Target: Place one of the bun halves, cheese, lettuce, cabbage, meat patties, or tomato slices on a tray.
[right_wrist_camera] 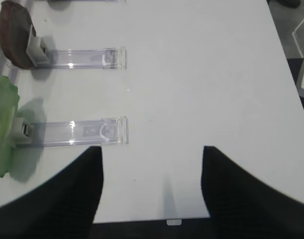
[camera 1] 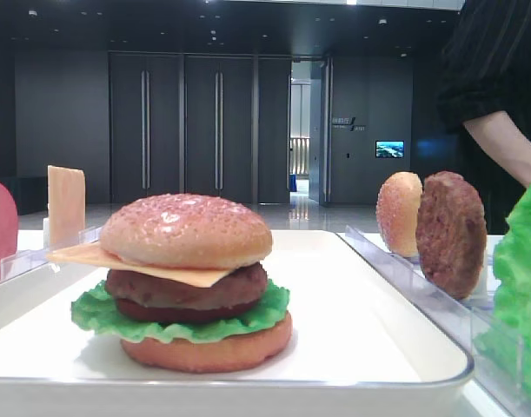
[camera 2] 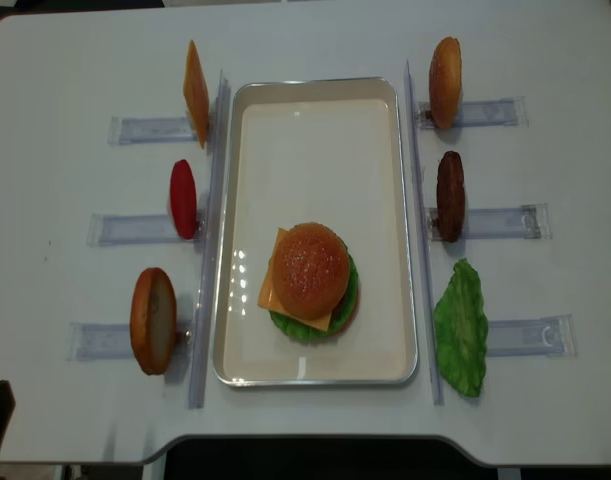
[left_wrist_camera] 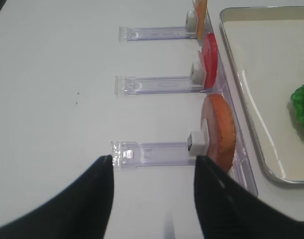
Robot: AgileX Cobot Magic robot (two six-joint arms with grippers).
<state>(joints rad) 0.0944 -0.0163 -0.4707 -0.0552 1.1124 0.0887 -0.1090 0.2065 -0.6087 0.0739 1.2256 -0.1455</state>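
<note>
Black jaws of the left gripper (left_wrist_camera: 152, 199) are seen spread wide with nothing between them, above the bare table beside a clear rack (left_wrist_camera: 156, 152) that holds a flat orange-brown bun bottom (left_wrist_camera: 220, 129) on edge. A tomato slice (left_wrist_camera: 209, 66) and cheese (left_wrist_camera: 201, 11) stand in the racks beyond. The right gripper (right_wrist_camera: 152, 191) is likewise spread and empty, over the table near the lettuce (right_wrist_camera: 2, 124) and a spare meat patty (right_wrist_camera: 15, 32).

A speckled bun top (camera 2: 311, 268) is seated on a finished stack of cheese, patty, lettuce and bottom bun inside the white tray (camera 2: 315, 92); a second bun top (camera 2: 445, 68) remains racked at the far right.

The placement is judged complete. Risk lies chiefly in arm travel: a low pass over the tray could topple the stack, since the cheese overhangs on one side. Racked items stand on edge and could be knocked over by a sideways brush from either gripper.
</note>
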